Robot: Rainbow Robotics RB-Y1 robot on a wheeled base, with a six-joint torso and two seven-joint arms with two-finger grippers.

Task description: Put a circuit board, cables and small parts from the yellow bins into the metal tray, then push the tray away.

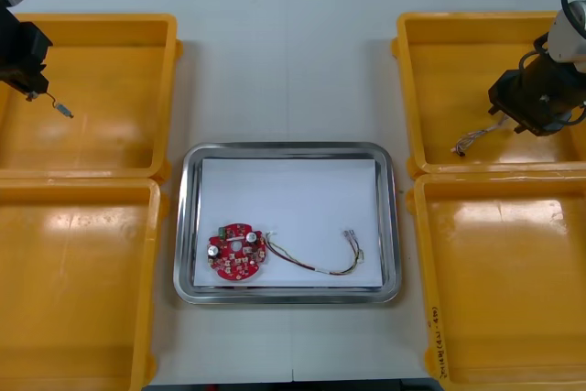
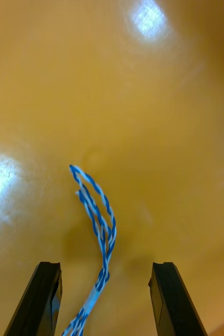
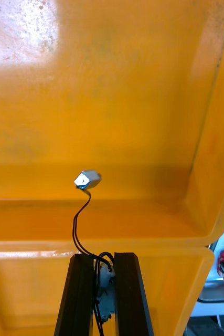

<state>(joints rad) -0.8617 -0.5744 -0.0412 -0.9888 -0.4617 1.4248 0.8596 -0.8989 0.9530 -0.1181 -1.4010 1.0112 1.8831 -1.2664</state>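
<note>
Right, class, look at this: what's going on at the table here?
The left gripper is shut on a black cable with a small metal part at its end, over the far left yellow bin. The right gripper is open in the far right yellow bin, its fingers either side of a twisted blue and white cable. The metal tray already holds a red circuit board and a red and yellow cable.
</note>
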